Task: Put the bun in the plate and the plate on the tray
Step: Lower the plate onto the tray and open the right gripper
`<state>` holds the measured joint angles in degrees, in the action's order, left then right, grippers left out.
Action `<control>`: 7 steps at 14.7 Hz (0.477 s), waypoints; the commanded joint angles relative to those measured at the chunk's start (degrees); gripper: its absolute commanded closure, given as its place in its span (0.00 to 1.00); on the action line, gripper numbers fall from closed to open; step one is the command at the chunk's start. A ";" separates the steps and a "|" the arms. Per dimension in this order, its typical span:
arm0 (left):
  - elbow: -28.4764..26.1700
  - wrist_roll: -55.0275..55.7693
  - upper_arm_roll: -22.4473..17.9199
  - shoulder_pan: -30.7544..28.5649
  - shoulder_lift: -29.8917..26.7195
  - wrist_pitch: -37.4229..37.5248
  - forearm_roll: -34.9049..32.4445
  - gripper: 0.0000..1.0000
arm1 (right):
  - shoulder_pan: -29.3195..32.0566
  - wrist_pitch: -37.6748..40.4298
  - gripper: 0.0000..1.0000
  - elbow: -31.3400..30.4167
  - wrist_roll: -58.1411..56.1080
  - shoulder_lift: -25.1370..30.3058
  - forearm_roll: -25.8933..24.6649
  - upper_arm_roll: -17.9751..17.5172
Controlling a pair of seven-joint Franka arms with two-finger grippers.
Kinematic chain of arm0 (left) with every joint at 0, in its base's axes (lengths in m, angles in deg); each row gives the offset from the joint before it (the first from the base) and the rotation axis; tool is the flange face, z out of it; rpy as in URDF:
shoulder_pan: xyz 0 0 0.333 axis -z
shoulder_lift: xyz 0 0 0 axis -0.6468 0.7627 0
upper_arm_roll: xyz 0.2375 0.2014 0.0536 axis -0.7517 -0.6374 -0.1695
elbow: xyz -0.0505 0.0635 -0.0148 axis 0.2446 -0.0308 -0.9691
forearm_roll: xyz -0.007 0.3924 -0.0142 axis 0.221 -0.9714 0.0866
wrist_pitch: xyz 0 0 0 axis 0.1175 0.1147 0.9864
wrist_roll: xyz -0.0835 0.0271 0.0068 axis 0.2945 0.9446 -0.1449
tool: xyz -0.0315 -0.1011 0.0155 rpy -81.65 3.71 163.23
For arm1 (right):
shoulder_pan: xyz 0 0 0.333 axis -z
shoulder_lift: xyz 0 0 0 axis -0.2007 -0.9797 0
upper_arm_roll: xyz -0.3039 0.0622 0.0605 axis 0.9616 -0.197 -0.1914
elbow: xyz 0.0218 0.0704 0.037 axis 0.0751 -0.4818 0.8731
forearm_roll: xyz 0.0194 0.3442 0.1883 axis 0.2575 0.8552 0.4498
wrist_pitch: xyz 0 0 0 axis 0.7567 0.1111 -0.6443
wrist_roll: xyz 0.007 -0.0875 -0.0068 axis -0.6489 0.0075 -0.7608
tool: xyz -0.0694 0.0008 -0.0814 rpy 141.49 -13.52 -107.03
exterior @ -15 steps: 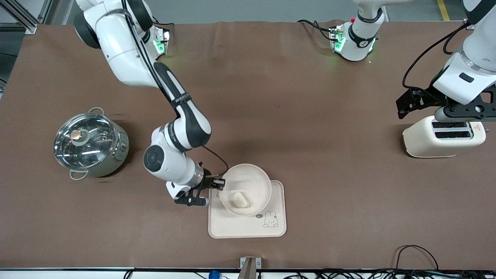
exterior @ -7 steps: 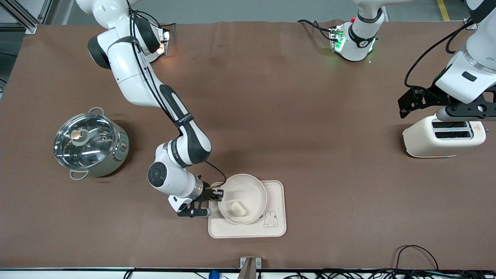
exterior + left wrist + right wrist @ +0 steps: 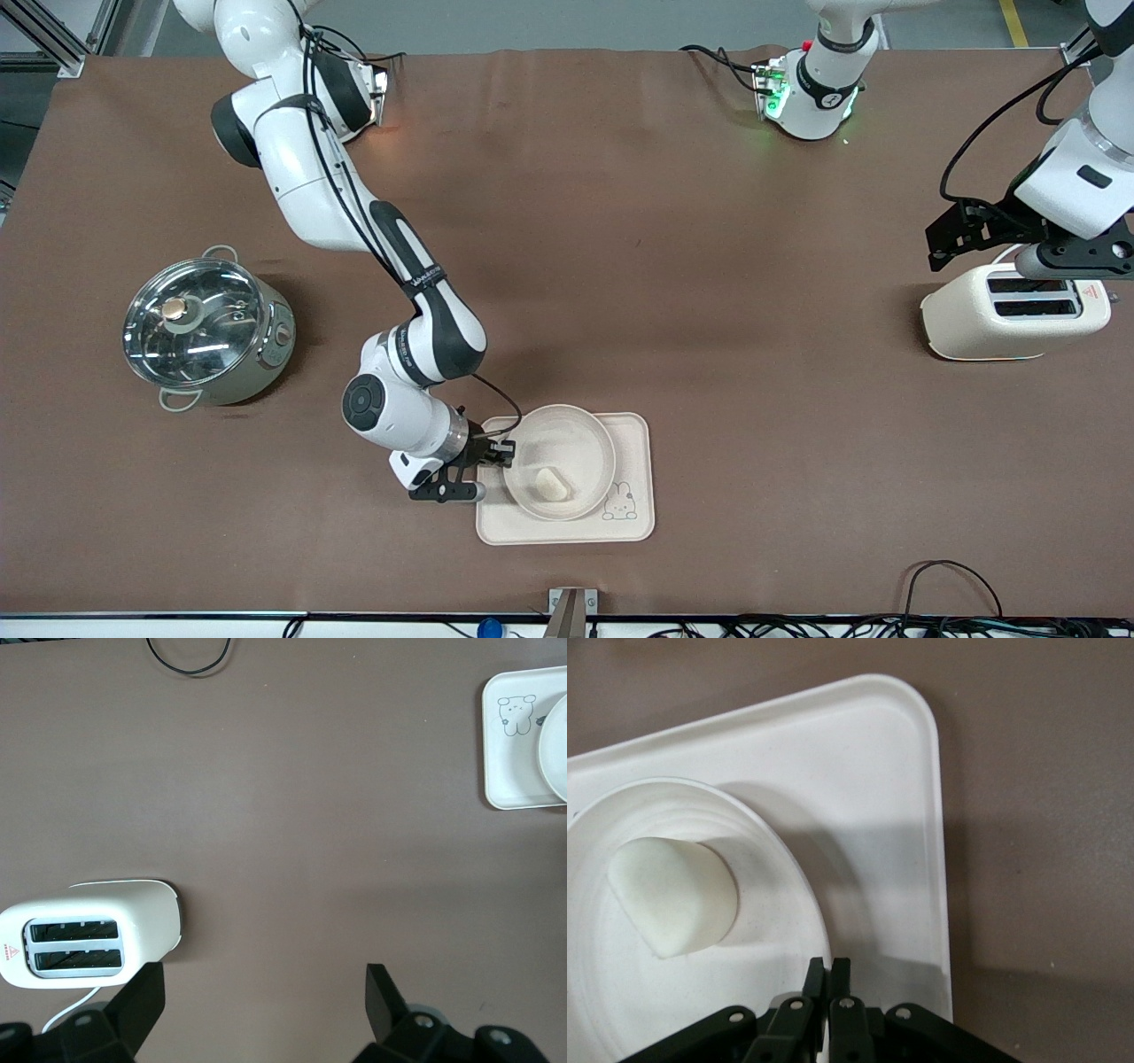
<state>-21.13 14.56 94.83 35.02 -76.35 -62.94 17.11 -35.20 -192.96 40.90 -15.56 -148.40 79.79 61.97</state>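
Note:
The bun (image 3: 550, 484) lies in the round plate (image 3: 567, 436), which is down on the rabbit tray (image 3: 636, 440) and covers less than half of it. My right gripper (image 3: 507, 454) is shut on the plate's rim at the side toward the right arm's end of the table. The right wrist view shows its fingers (image 3: 828, 966) pinched on the plate rim (image 3: 780, 859), with the bun (image 3: 673, 895) inside and the tray (image 3: 877, 806) below. My left gripper (image 3: 952, 244) is open and empty, waiting over the toaster; the left wrist view shows its jaws (image 3: 263, 979) wide apart.
A steel pot with a glass lid (image 3: 205, 332) stands toward the right arm's end of the table. A cream toaster (image 3: 1014, 315) stands toward the left arm's end and also shows in the left wrist view (image 3: 89, 930). Cables run along the table edge nearest the front camera.
My right gripper has brought the plate with the bun down and nearer to the front camera, onto the tray. My left arm has drifted slightly toward its end of the table.

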 commanded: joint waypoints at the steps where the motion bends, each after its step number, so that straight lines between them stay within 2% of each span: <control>1: 1.28 -1.16 0.00 -0.26 0.24 1.29 1.07 0.00 | 1.30 0.25 1.00 3.88 2.06 -3.08 -0.24 -0.83; 7: 1.36 -1.16 0.00 -0.53 0.24 1.29 1.16 0.00 | 2.35 2.45 1.00 3.88 2.25 -2.11 -0.24 -0.83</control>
<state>-21.13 14.55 94.82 34.87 -76.35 -62.93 17.11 -33.89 -192.42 43.04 -14.01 -149.56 79.89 61.71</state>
